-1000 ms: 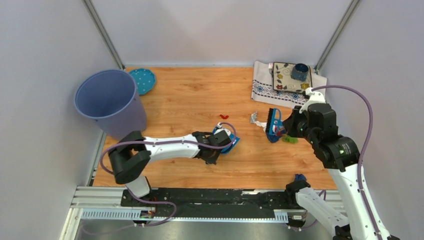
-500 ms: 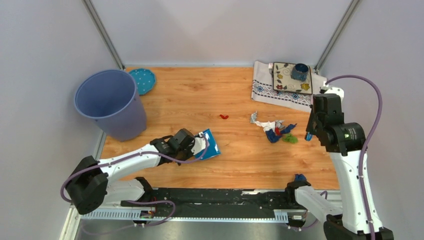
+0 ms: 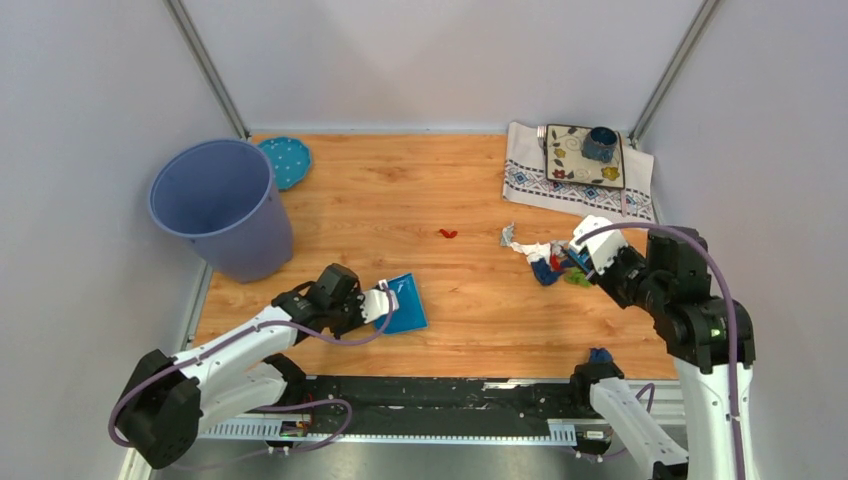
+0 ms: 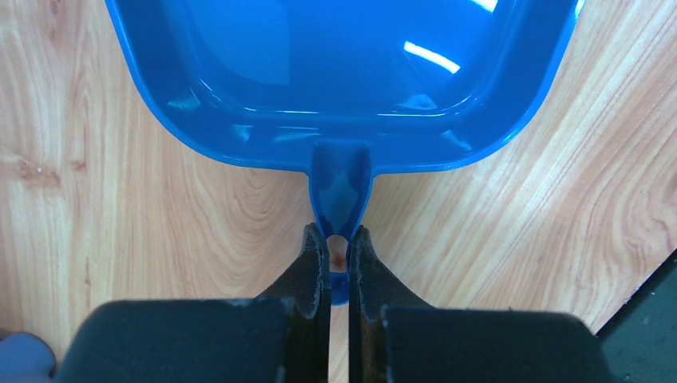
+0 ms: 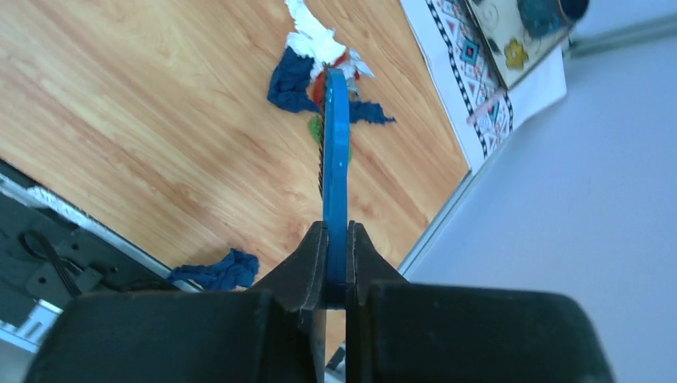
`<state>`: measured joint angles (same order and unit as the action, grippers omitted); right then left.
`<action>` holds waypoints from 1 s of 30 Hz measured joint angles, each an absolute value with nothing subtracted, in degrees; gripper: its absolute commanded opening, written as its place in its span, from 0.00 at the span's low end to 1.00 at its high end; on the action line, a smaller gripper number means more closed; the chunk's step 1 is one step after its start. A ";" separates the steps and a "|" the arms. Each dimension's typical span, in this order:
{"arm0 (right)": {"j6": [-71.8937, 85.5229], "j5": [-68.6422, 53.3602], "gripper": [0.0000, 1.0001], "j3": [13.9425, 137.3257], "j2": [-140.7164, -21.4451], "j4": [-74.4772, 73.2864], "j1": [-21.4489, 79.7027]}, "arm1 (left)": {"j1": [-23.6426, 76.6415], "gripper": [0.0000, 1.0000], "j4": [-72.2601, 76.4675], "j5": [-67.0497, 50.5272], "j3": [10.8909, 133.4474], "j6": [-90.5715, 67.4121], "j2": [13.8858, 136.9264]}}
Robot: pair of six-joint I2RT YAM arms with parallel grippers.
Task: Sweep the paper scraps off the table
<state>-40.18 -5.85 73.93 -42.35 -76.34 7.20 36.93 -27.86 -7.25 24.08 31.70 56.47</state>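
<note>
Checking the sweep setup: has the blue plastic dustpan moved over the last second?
Yes. The blue plastic dustpan slid left and toward the table's near edge, ending farther from the red paper scrap.

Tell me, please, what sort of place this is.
Probably a robot test cell, not a home: a table boxed in by plain grey walls, a left arm and right arm bolted to a rail at its edge, and scattered paper scraps with a bin.
</note>
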 measured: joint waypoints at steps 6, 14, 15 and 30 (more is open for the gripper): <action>-47.79 -9.10 0.00 65.14 -41.80 -75.68 8.62 | 36.71 0.00 -26.61 -7.01 23.92 32.45 56.23; -48.56 0.56 0.00 57.21 -44.03 -78.59 8.62 | 36.71 0.00 -25.43 -6.98 23.97 32.45 58.28; -48.53 1.61 0.00 58.30 -43.99 -78.59 8.60 | 36.71 0.00 -25.21 -6.98 24.10 32.45 58.59; -46.15 17.76 0.00 52.14 -43.42 -77.21 3.90 | 36.71 0.00 -23.90 -6.17 25.23 32.45 61.14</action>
<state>-46.15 17.76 52.14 -43.42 -77.21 3.90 36.71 -23.90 -6.17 25.23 32.45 61.14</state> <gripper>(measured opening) 0.067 0.043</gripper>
